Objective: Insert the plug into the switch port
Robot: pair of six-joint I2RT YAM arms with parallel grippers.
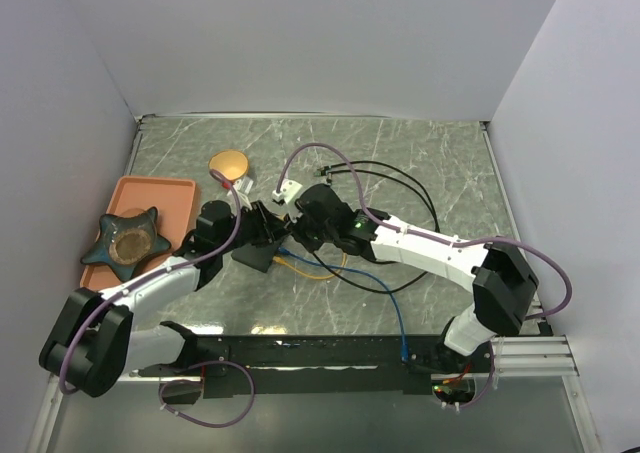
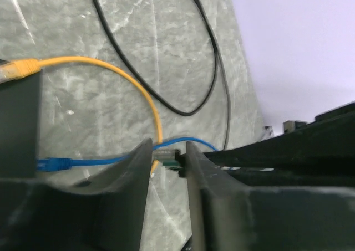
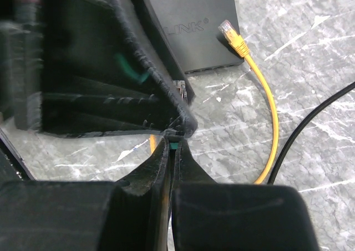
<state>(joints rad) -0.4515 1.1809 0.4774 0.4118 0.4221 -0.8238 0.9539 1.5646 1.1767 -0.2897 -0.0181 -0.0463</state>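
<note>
The switch is a flat black box on the marble table between the two arms; it also shows in the right wrist view. A small plug with a green part sits between the fingers of my left gripper, which are still closing on it. My right gripper is pinched shut on the plug's green end. Its clear tip points towards the switch, a short way off. In the top view both grippers, left and right, meet just above the switch.
A yellow cable ends in a plug by the switch's edge. A blue cable and a black cable loop lie on the table. An orange tray with a dark star-shaped dish stands at the left, with a round orange disc behind it.
</note>
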